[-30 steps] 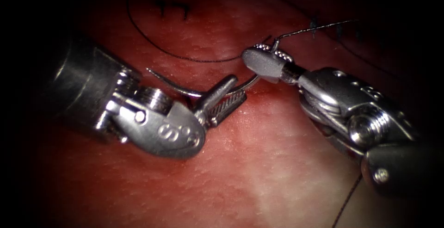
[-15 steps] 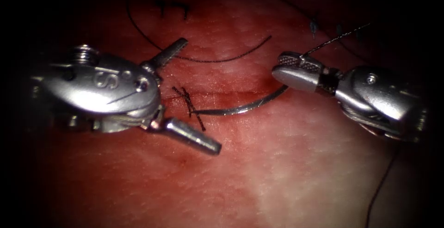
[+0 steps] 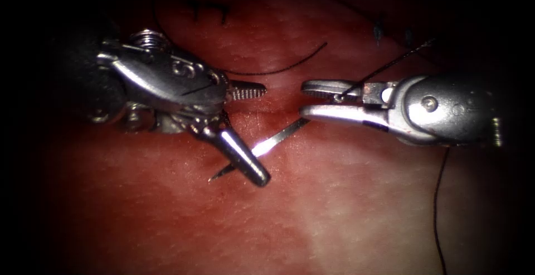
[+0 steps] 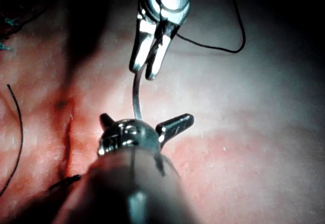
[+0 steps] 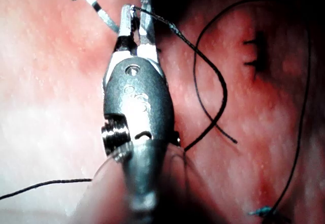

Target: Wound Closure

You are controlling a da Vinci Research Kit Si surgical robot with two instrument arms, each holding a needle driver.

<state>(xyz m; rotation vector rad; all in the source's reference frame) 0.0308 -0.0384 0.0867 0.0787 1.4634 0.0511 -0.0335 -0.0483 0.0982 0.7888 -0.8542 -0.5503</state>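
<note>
While its two jaws stand spread wide and grasp nothing, the left pincer (image 3: 251, 133) straddles the one curved needle (image 3: 273, 141), its lower jaw lying across the shaft near the point. The right pincer (image 3: 305, 99) stands open around the needle's rear end, where the thread (image 3: 390, 63) joins. The needle lies free above the tissue (image 3: 334, 208), by the cut (image 3: 262, 113). Two stitches (image 3: 209, 10) sit beyond.

The needle (image 3: 276, 139) is hidden mid-curve behind the left tool's (image 3: 245, 133) lower jaw; its rear end disappears under the right tool (image 3: 312, 101).
</note>
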